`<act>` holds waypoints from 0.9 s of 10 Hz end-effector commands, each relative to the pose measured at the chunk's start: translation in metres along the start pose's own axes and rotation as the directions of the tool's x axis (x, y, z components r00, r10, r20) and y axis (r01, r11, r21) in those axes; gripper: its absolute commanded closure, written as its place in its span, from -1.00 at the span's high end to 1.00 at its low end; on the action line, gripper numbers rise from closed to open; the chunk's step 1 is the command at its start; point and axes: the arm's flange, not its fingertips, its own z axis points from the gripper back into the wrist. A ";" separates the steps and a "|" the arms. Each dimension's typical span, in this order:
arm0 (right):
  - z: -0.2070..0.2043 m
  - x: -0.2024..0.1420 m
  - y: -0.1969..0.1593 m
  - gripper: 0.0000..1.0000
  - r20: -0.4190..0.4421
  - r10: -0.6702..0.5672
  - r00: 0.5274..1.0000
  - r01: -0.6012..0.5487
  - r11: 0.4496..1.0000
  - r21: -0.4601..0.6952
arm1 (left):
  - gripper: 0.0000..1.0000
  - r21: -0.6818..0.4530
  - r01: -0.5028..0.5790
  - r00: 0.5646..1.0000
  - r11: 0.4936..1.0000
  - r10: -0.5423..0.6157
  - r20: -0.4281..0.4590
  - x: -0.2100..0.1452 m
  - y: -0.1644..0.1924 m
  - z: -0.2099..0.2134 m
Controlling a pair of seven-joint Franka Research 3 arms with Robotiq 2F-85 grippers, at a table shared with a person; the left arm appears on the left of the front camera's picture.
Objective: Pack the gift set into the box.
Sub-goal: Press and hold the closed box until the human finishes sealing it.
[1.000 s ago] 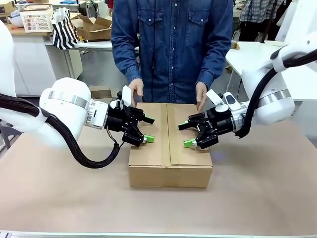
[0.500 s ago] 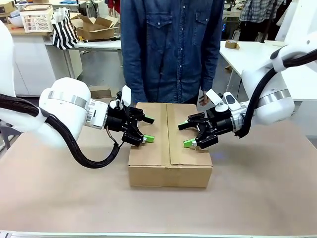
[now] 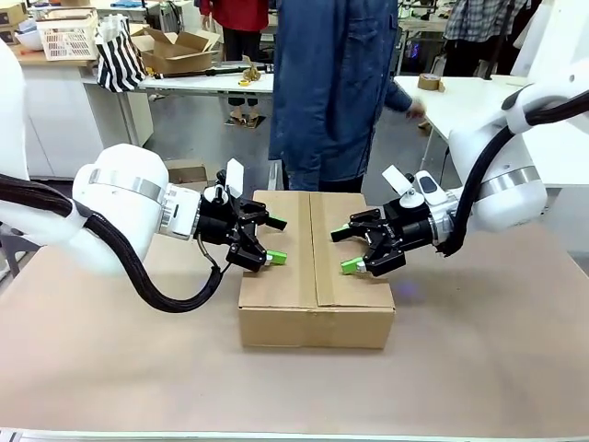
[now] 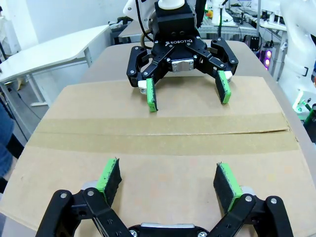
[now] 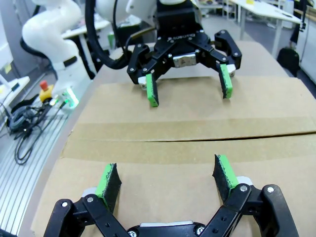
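The box (image 3: 317, 276) stands in the middle of the table with its top flaps shut, the seam running away from me. My left gripper (image 3: 276, 241) rests open on the left flap, its green pads apart and holding nothing. My right gripper (image 3: 342, 250) rests open on the right flap, facing the left one. In the left wrist view my own left gripper (image 4: 168, 175) is spread over the box (image 4: 163, 138), with the right gripper (image 4: 187, 96) opposite. The right wrist view mirrors this: right gripper (image 5: 165, 177), box (image 5: 187, 133), left gripper (image 5: 190, 91). The gift set is hidden.
A person (image 3: 331, 92) in a denim shirt stands behind the box, turned to the right, one hand (image 3: 416, 109) near the white table (image 3: 460, 101). A back table holds a white lattice basket (image 3: 66, 35), a striped bag (image 3: 120, 55) and a smaller carton (image 3: 175, 51).
The person's hands have left the box's far edge, and the person has turned and stepped to the right. Both grippers have stayed where they were, open.
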 end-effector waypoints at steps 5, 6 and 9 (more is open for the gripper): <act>0.000 0.000 0.000 1.00 -0.004 0.002 1.000 -0.002 1.000 -0.001 | 1.00 0.001 0.012 1.000 1.000 -0.012 -0.001 -0.004 0.000 0.001; 0.000 0.000 0.000 1.00 -0.004 0.002 1.000 -0.002 1.000 -0.001 | 1.00 0.001 0.012 1.000 1.000 -0.012 -0.001 -0.004 0.000 0.001; 0.000 0.000 0.000 1.00 -0.004 0.002 1.000 -0.002 1.000 -0.001 | 1.00 0.001 0.012 1.000 1.000 -0.012 -0.001 -0.004 0.000 0.001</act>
